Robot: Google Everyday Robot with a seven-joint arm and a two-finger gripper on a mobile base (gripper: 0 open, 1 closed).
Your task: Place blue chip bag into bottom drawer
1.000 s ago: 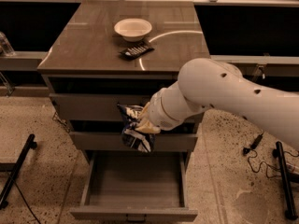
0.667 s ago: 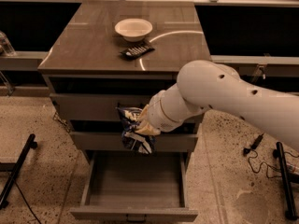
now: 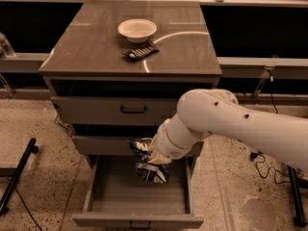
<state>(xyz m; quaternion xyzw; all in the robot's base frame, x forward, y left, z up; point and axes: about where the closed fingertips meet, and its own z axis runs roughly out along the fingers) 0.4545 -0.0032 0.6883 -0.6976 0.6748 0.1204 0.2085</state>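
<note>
The blue chip bag (image 3: 148,163) is a crumpled dark blue foil bag with white patches. It hangs from my gripper (image 3: 155,154), which is shut on its upper part. The white arm reaches in from the right and hides most of the gripper. The bag hangs above the grey floor of the bottom drawer (image 3: 139,196), which is pulled out wide open. The bag's lower end is over the back middle of the drawer, near or just above the floor.
A grey cabinet (image 3: 96,47) carries a white bowl (image 3: 137,30) and a flat dark striped remote-like object (image 3: 140,52) on its top. Two upper drawers, one with a black handle (image 3: 133,110), are closed. A black stand leg (image 3: 17,174) lies at the left on the speckled floor.
My gripper has moved down with the chip bag, from in front of the middle drawer to just over the open bottom drawer.
</note>
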